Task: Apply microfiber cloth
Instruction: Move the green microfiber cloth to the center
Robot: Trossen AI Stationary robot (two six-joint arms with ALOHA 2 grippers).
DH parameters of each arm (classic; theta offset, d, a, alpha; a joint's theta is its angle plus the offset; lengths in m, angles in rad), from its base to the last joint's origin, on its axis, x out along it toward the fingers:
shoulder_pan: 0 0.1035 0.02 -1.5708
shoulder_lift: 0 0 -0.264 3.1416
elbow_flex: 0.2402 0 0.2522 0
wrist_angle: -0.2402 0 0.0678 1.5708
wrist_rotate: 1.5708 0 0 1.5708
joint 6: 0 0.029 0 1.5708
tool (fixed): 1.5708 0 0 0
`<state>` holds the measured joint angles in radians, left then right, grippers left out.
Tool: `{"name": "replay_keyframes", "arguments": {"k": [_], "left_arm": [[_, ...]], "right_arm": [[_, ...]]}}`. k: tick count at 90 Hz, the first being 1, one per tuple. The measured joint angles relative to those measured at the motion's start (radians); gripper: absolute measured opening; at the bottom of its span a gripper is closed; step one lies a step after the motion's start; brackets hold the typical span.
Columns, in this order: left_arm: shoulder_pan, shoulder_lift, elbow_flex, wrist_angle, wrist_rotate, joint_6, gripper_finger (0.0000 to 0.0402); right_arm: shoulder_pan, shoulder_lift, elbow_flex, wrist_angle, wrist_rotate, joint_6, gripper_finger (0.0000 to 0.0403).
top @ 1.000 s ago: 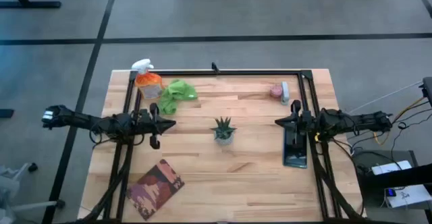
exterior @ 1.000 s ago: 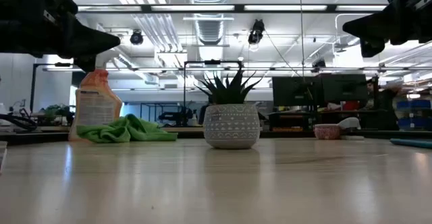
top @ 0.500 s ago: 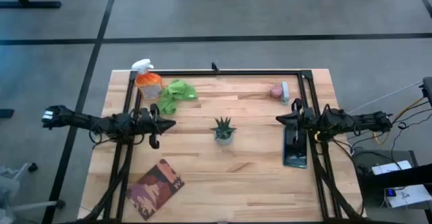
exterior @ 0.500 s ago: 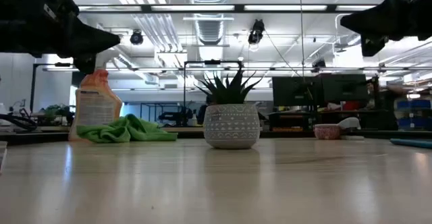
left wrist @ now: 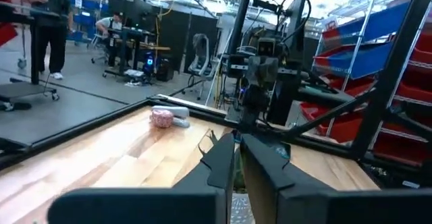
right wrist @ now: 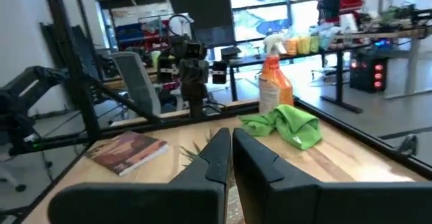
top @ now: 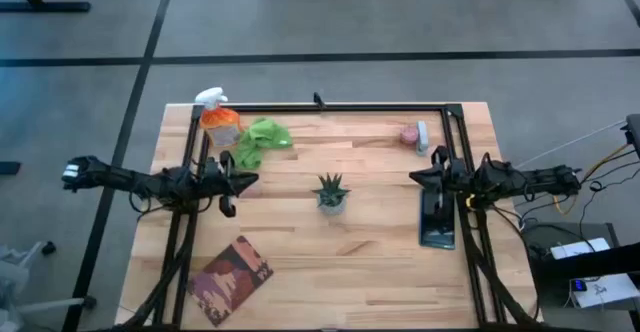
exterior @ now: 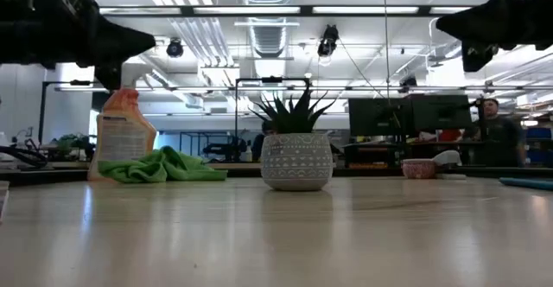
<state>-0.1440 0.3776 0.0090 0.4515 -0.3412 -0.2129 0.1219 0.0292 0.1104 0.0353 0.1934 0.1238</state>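
Wooden table (top: 380, 272) in a lab hall; desks, monitors and a person stand far behind in the low view. Task looks unstarted: cloth (top: 260, 140) lies crumpled and untouched at the far left of the table, beside the spray bottle (top: 218, 119), nothing holding it. Tablet (top: 437, 218), the likely surface to wipe, lies flat at the right side. Left gripper (top: 247, 182) hangs above the table just in front of the cloth, apart from it, fingers pressed together and empty, pointing toward the plant (top: 331, 194) at mid-table. Right gripper (top: 418, 179) hangs over the tablet's far end, fingers likewise pressed together, holding nothing, well apart from the cloth. Book (top: 231, 278) lies at the near left. Small pink object (top: 409, 133) sits at the far right. Left to do, by my reading: reach, grasp cloth, carry it across, wipe.
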Motion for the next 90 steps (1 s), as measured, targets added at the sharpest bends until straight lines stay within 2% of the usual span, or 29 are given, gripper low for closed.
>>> {"name": "replay_keyframes", "arguments": {"k": [36,53,71,80,90], "left_arm": [[0.0,0.144,0.0,-0.003,-0.009,0.019,0.0199],[0.0,0.209,0.0,0.001,-0.009,0.025,0.0268],[0.0,0.283,0.0,0.061,-0.008,0.058,0.0315],[0.0,0.334,0.0,0.099,0.021,0.073,0.0327],[0.001,0.392,0.003,0.127,-0.001,0.078,0.0331]], "right_arm": [[0.0,0.0,0.0,-0.001,-0.018,0.035,0.0],[0.0,0.0,0.0,0.0,-0.017,0.035,0.0],[0.0,0.0,0.0,0.0,-0.01,0.034,0.0],[0.0,0.0,0.0,0.0,-0.008,0.034,0.0],[0.0,0.0,0.0,0.0,0.019,0.036,0.0]]}}
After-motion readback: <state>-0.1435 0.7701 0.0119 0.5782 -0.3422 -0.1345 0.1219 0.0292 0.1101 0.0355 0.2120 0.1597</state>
